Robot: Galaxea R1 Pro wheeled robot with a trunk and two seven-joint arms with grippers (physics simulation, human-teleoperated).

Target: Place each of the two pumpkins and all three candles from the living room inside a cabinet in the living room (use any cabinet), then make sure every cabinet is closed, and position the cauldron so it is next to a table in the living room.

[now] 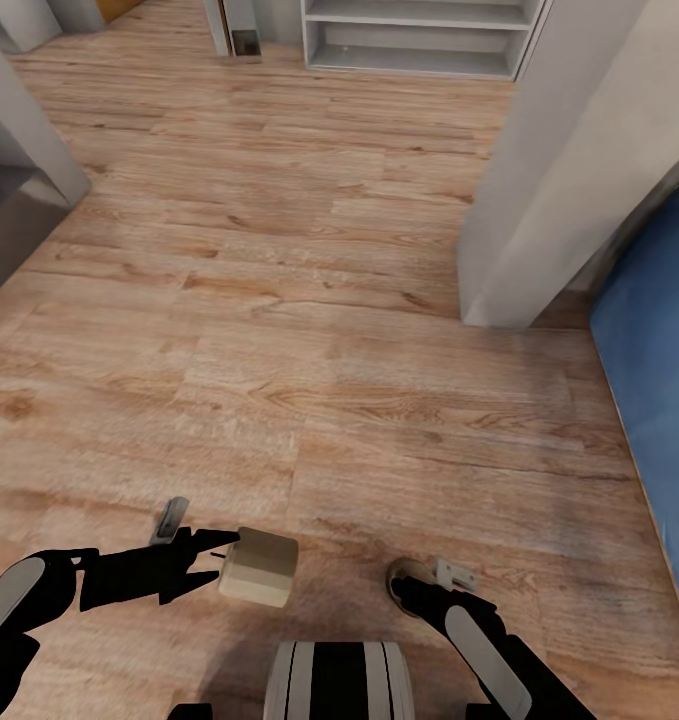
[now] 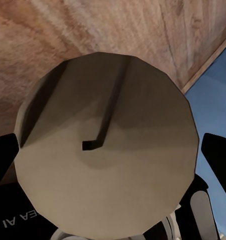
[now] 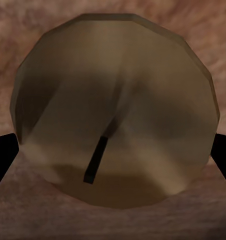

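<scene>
The left tool (image 1: pixel 214 560) grips a candle (image 1: pixel 260 566) by its sides, held above the wooden floor (image 1: pixel 329 300). The right tool (image 3: pixel 113 150) clamps a second candle (image 3: pixel 115 107) between its fingers. So two of the three candles are in transit; an open cabinet is in sight, but no pumpkin or cauldron, and judging by that the storing is not yet done.

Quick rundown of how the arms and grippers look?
Both arms are black with pale grey oval panels on the forearms. The left gripper and right gripper have slim black fingers and a small grey bracket nearby. White lettering fragments show in the left wrist view.
</scene>
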